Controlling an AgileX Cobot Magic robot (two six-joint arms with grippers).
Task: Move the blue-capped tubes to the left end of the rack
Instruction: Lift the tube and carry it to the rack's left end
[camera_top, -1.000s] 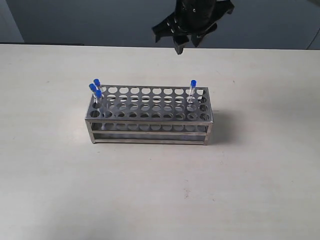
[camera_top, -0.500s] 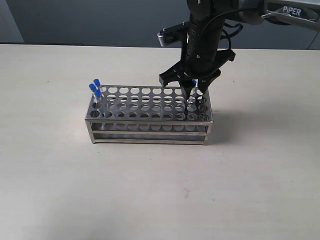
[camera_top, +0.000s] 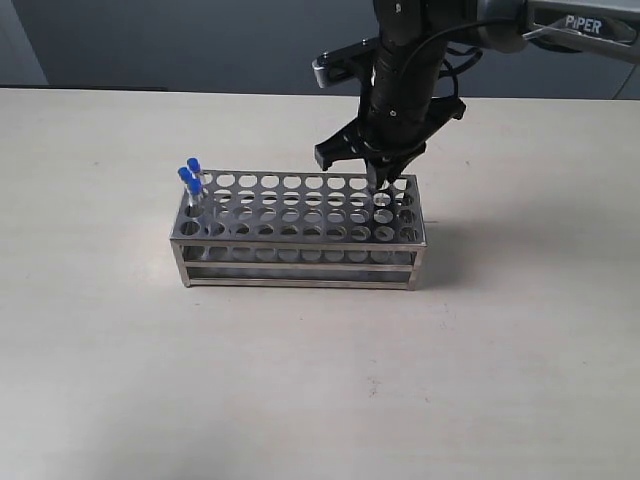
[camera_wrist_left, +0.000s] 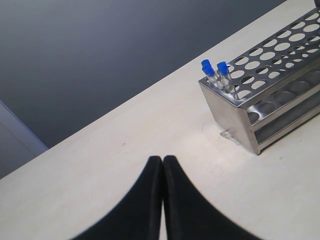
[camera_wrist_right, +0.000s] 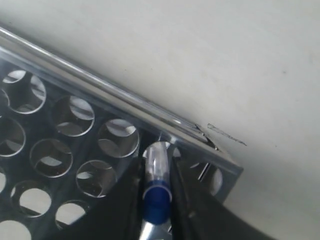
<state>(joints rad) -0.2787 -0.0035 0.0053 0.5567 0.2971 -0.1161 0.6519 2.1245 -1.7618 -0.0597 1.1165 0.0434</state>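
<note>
Rack (camera_top: 300, 265) sits mid-desk (camera_top: 500, 380), long side parallel to the desk's far edge and somewhat nearer that edge than the near one. Contents we see: four blue-capped tubes (camera_top: 193, 165). Three of them stand clustered in holes at the rack corner toward the desk's left and far edges, leaning slightly, caps close together; the left wrist view shows the same trio (camera_wrist_left: 222, 70) at that end. The fourth tube (camera_wrist_right: 156, 162) stands at the end toward the desk's right edge, in the row along the rack's far long side, one hole in from the corner. The other holes show straight through to the lower tiers. Right gripper (camera_top: 378, 183) is down over that end, and its fingers (camera_wrist_right: 131, 200) flank the fourth tube just under the cap and are clamped on it. From the exterior view that cap is hidden behind the gripper. Left gripper (camera_wrist_left: 162, 162) has its fingers pressed together, holding nothing, over bare desk off the rack's left end.
</note>
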